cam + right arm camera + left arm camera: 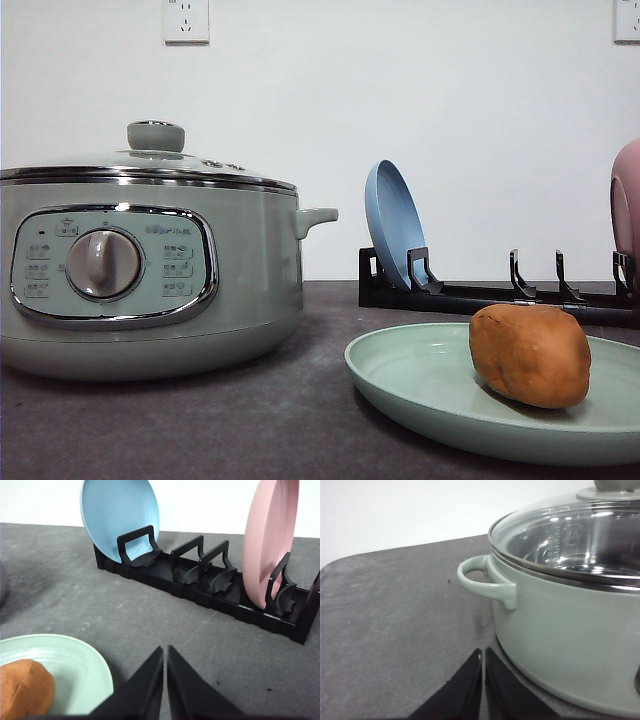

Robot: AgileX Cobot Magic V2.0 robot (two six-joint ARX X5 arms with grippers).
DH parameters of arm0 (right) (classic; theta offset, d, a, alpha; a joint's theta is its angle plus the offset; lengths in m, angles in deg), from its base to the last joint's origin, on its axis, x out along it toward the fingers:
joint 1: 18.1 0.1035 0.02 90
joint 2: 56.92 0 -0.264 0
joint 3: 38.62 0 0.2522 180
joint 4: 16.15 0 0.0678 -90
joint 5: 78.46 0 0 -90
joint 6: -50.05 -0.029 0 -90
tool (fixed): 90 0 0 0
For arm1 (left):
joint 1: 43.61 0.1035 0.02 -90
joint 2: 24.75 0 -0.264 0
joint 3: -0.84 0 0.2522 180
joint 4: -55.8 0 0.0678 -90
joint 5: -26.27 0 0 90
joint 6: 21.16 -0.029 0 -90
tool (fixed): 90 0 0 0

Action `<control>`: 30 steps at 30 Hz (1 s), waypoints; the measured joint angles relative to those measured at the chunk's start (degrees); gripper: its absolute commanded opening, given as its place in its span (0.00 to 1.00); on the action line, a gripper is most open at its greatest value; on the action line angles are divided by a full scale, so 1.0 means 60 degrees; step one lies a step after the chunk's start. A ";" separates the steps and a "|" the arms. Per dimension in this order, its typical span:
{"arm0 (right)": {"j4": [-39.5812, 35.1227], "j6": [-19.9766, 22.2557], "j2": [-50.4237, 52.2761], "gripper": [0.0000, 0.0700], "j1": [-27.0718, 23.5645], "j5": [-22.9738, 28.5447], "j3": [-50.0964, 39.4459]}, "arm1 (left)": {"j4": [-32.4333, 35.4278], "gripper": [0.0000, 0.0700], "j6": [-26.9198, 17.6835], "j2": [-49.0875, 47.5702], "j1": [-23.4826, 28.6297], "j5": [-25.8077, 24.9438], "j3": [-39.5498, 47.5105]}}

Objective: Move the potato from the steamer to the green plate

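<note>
The orange-brown potato (pixel 530 354) lies on the pale green plate (pixel 420 375) at the front right of the table; the right wrist view shows the potato (pixel 22 686) on the plate (pixel 82 665) too. The sage-green steamer (pixel 250 280) stands at the left with its glass lid on, and the left wrist view shows its side handle (pixel 482 580) and a bare shiny inside. My left gripper (pixel 483 652) is shut with nothing in it, low beside the steamer (pixel 570 640). My right gripper (pixel 165 650) is shut and holds nothing, just beside the green plate.
A black dish rack (pixel 480 295) stands behind the green plate, holding an upright blue plate (pixel 393 225) at its left end and a pink plate (pixel 627 205) at its right. In the right wrist view the rack (pixel 200 587) lies ahead of the fingers.
</note>
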 measured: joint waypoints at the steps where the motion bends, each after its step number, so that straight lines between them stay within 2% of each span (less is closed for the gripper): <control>1: 0.0000 0.0000 0.0000 0.00 0.0000 0.0001 0.0000 | 0.0000 0.00 0.0000 0.0000 0.0000 0.0000 0.0000; 30: -0.0004 0.0000 0.0000 0.00 0.0000 0.0001 0.0000 | 0.0000 0.00 0.0000 0.0000 0.0000 0.0000 0.0000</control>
